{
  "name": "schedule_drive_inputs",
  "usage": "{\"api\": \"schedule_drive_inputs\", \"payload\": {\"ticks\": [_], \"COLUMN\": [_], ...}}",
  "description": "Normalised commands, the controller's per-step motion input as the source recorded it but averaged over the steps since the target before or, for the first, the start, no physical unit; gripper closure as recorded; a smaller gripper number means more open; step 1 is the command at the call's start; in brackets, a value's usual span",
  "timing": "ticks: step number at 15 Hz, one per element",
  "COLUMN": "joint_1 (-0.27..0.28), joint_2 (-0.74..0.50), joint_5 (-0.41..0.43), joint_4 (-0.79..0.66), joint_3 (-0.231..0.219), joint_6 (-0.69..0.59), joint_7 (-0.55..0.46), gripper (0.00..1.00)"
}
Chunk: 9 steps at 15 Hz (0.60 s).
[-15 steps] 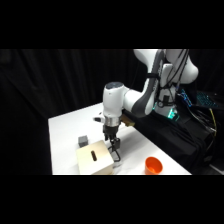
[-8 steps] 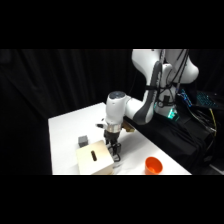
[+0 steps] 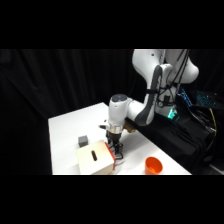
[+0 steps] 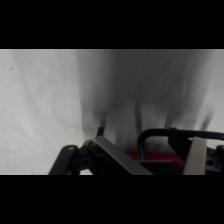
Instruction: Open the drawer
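Tool (image 3: 116,150) low at drawer (image 3: 114,156) front, 3 o'clock side of wooden box (image 3: 95,159); fingers open. Wire handle (image 4: 172,134) close ahead. Best: hook handle squarely, pull straight out, avoid dragging box.

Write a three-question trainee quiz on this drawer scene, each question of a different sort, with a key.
1. True or false: the gripper is down at the handle side of the wooden box.
2. Multiple choice: where does the orange cup stand relative to the box in the side view? A) on top of it B) to its right, apart from it C) behind it, touching it
3. Fill in: in the wrist view, the black wire handle of the drawer shows with a strip of ____ colour beneath it.

Key: 1 true; 2 B; 3 red.
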Motion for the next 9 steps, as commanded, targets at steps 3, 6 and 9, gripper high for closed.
{"api": "schedule_drive_inputs", "payload": {"ticks": [3, 6, 9], "joint_1": [0.026, 0.000, 0.052], "joint_2": [-0.24, -0.27, -0.32], "joint_5": [-0.036, -0.044, -0.094], "joint_4": [-0.39, -0.39, -0.40], "joint_3": [-0.090, -0.074, -0.139], "joint_6": [-0.04, -0.04, -0.06], "joint_7": [-0.03, -0.06, -0.03], "gripper": [0.00, 0.00, 0.00]}}
